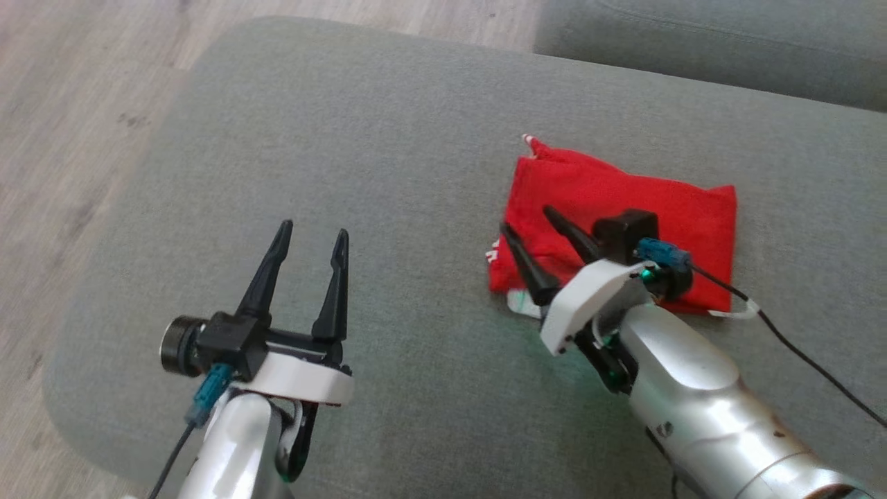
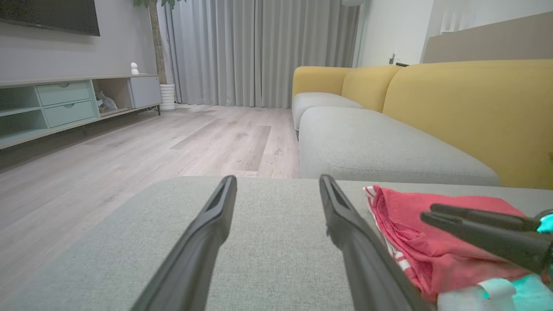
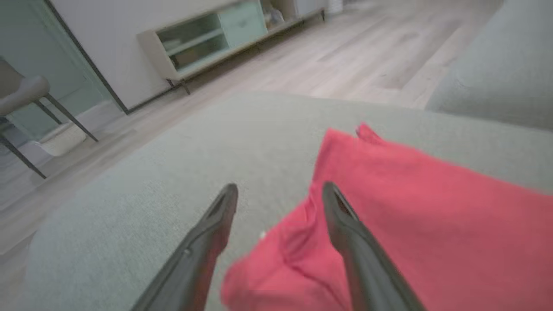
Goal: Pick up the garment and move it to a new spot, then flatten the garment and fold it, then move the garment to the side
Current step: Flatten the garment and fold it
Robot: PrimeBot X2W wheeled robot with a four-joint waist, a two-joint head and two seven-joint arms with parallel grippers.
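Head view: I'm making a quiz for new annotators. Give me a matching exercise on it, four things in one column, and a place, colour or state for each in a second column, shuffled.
Things
1. garment
2. left pincer
3. right pincer
4. floor

Descriptions
a. open, fingertips at the garment's left edge
b. pale wood, along the left of the view
c. red, folded, lying on the grey cushion
d. open, over bare cushion, apart from the garment

Pairs: 1-c, 2-d, 3-a, 4-b
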